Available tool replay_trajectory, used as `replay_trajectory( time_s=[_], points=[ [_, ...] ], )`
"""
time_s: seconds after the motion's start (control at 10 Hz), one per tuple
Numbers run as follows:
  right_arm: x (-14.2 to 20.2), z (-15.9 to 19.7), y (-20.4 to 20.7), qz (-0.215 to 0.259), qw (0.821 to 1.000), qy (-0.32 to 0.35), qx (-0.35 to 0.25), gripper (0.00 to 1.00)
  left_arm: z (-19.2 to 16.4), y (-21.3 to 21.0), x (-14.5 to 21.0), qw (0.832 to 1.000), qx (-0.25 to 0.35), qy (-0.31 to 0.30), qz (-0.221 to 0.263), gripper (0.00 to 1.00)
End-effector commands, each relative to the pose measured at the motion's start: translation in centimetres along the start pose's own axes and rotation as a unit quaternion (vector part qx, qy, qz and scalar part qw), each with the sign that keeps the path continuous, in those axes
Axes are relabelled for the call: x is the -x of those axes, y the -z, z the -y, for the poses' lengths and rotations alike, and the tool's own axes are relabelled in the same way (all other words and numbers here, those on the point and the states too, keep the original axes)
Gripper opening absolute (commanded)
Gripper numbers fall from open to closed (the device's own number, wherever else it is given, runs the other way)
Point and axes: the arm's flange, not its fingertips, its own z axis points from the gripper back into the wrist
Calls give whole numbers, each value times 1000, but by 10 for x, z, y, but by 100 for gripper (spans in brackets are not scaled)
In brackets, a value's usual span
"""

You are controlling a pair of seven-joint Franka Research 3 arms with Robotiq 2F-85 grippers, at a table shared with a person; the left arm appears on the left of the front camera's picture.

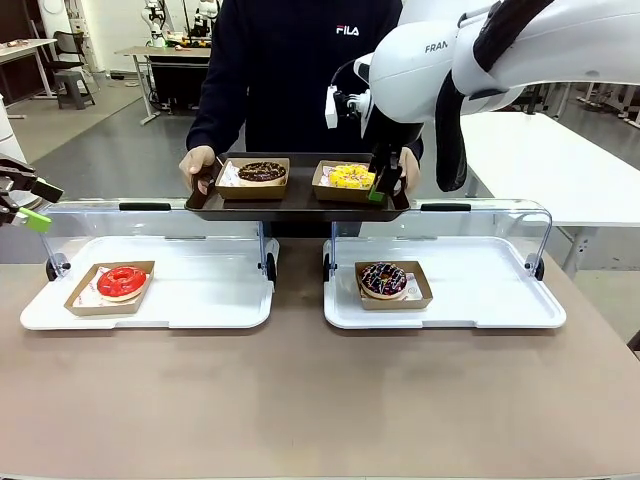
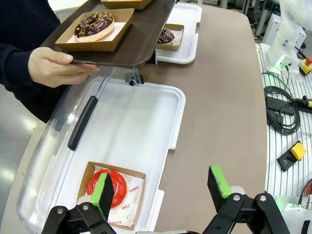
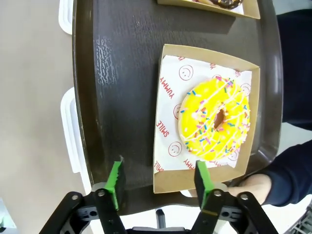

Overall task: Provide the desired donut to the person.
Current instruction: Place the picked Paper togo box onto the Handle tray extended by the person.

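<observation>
The person (image 1: 290, 60) stands at the far side and holds a dark brown tray (image 1: 300, 205) in both hands. Two cardboard boxes sit on it, one with a chocolate donut (image 1: 262, 171) and one with a yellow sprinkled donut (image 1: 350, 176). My right gripper (image 1: 385, 185) hangs over the tray's right end, open. In the right wrist view its fingers (image 3: 117, 180) straddle the near edge of the yellow donut's (image 3: 214, 124) box without gripping it. My left gripper (image 1: 25, 205) stands open at the far left, above the red donut (image 2: 105, 185).
Two white trays with raised clear lids lie on the table. The left tray (image 1: 200, 300) holds a boxed red donut (image 1: 122, 282). The right tray (image 1: 480, 300) holds a boxed chocolate sprinkled donut (image 1: 384, 279). The person's hand (image 3: 253, 185) grips the tray rim close to my right fingers.
</observation>
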Motion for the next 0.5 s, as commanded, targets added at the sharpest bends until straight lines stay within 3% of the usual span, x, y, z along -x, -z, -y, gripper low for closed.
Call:
replay_trajectory(
  time_s=[0.0, 0.4],
  points=[
    [-2, 5, -7, 12, 1000, 8, -22, 100, -1, 1, -1, 1000, 0, 1, 8, 100],
    [5, 4, -23, 40, 996, 32, -67, 100, -1, 1, -1, 1000, 0, 1, 8, 100]
  ],
)
